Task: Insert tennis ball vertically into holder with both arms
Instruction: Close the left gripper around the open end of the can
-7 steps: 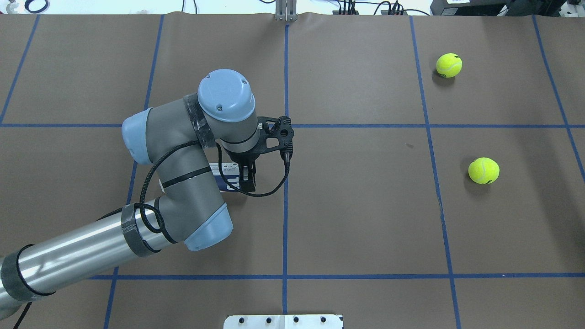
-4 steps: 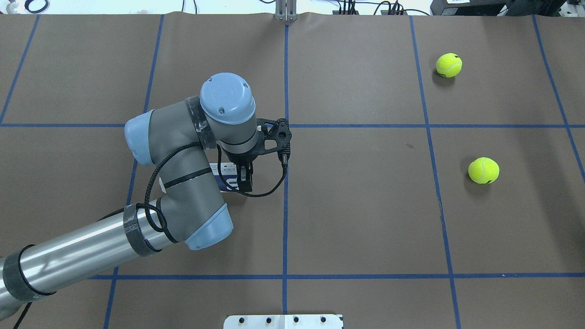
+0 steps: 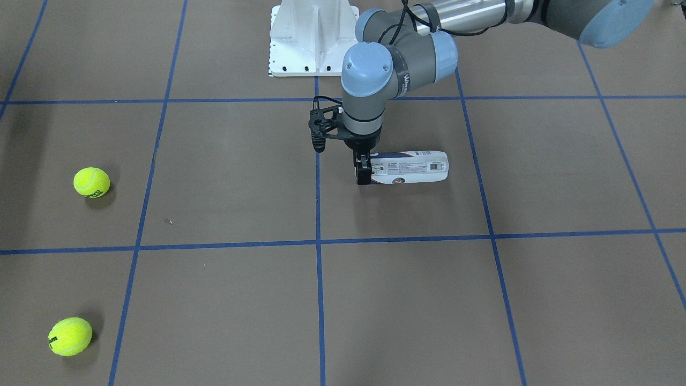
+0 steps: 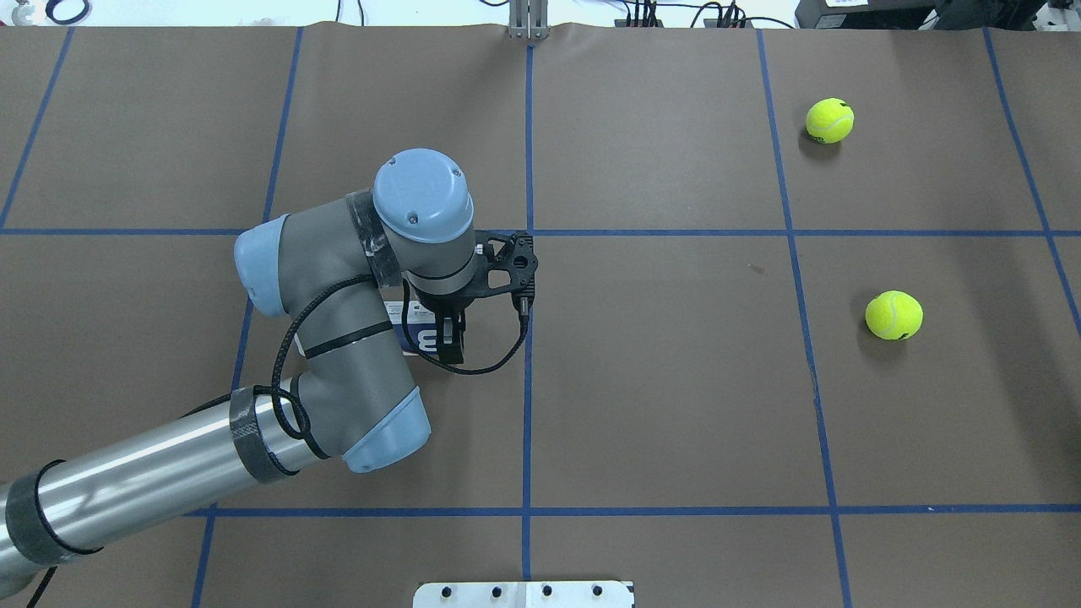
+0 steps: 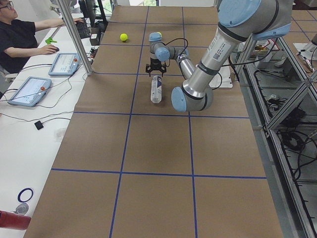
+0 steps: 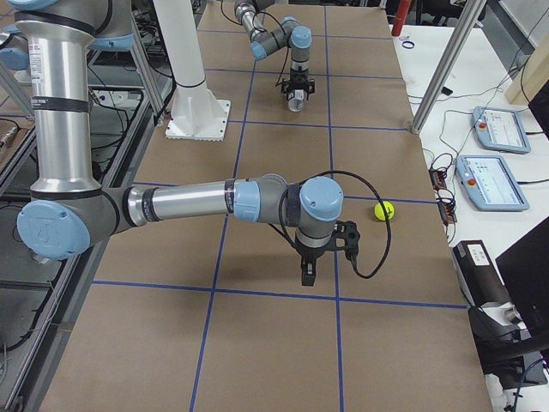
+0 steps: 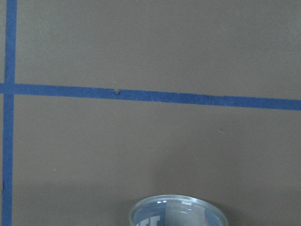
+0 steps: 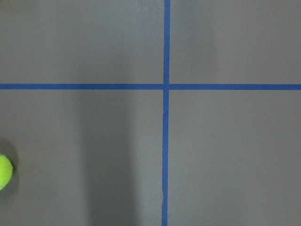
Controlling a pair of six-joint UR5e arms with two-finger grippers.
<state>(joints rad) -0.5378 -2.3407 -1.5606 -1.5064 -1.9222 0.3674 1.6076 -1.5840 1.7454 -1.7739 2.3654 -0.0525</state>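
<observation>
One clear holder (image 3: 410, 167), navy-and-white label, lying flat, two yellow tennis balls (image 4: 893, 315) well apart from it, left gripper (image 3: 364, 178) at its mouth, right gripper (image 6: 307, 276), both open and empty.

Brown worktop (image 4: 676, 380), blue tape grid (image 4: 676, 232): holder (image 3: 412, 167) on its side, end at left end effector (image 3: 363, 174); tennis ball (image 4: 893, 315) and second tennis ball (image 4: 829, 120) well apart rightward.

The left tool (image 4: 450, 346) has come down slightly toward the holder (image 3: 412, 167).
</observation>
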